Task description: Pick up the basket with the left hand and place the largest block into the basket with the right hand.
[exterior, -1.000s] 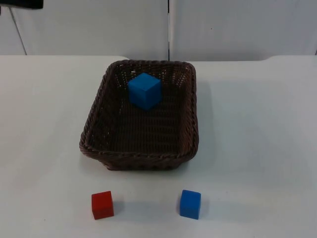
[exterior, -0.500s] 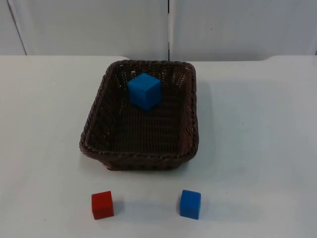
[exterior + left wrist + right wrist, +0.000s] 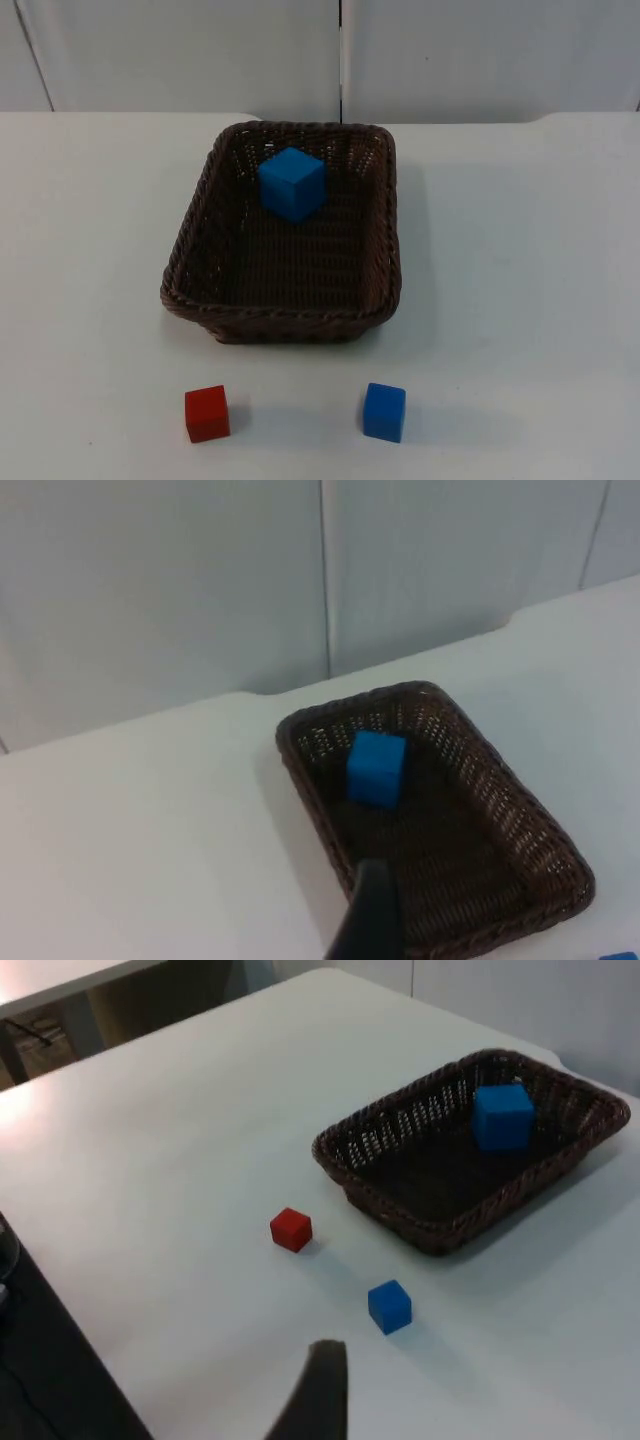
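Observation:
A dark brown woven basket (image 3: pixel 285 312) rests on the white table, in the middle. The largest block, a blue cube (image 3: pixel 292 183), lies inside it near the far wall. Two small blocks stand in front of the basket, a red one (image 3: pixel 207 413) and a blue one (image 3: pixel 384 411). My left gripper (image 3: pixel 365 920) hangs high above the table, apart from the basket (image 3: pixel 305 790) and the big blue cube (image 3: pixel 376 769). My right gripper (image 3: pixel 315 1390) is also raised, well back from the small blue block (image 3: pixel 389 1306), the red block (image 3: pixel 291 1229) and the basket (image 3: pixel 370 1200).
A grey partition wall (image 3: pixel 200 50) closes the table's far side. Bare white table top (image 3: pixel 520 250) lies on both sides of the basket. In the right wrist view the table's edge (image 3: pixel 60 1300) drops to a dark floor.
A black part of the left arm at the top view's upper left corner has moved out of the picture. The basket and the three blocks have not moved.

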`<state>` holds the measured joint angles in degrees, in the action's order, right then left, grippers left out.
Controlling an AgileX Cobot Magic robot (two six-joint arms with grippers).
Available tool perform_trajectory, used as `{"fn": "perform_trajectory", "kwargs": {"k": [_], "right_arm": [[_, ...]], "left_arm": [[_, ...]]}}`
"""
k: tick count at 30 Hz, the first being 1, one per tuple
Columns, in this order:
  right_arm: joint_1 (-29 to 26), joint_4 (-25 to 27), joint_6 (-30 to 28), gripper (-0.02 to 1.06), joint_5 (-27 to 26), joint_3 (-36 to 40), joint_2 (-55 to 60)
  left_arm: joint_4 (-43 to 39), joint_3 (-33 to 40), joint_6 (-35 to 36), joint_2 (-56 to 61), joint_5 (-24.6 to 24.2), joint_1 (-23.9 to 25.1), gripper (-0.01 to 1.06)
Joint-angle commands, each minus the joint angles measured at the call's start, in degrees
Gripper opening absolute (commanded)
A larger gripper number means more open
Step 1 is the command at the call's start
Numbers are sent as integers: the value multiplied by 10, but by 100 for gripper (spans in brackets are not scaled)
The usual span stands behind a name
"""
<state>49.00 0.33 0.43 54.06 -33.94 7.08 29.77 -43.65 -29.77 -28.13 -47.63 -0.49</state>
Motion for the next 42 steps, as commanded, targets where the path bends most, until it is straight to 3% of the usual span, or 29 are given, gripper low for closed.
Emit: {"fn": "perform_trajectory", "kwargs": {"k": [1,9,18,25,42], "right_arm": [[3,-3,2,78,8,8,-8],[3,1,2,78,3,32,-71],[3,1,0,78,26,30,-71],[3,-3,0,78,79,32,-71],[3,-3,0,78,78,45,-71]], "left_arm": [[-16,13,23,21,-8,-2,69],[-90,93,107,154,-17,-1,69],[-232,98,209,273,-100,-1,69],[-246,149,223,281,-137,-1,69],[-260,153,244,281,-141,-1,69]]}}
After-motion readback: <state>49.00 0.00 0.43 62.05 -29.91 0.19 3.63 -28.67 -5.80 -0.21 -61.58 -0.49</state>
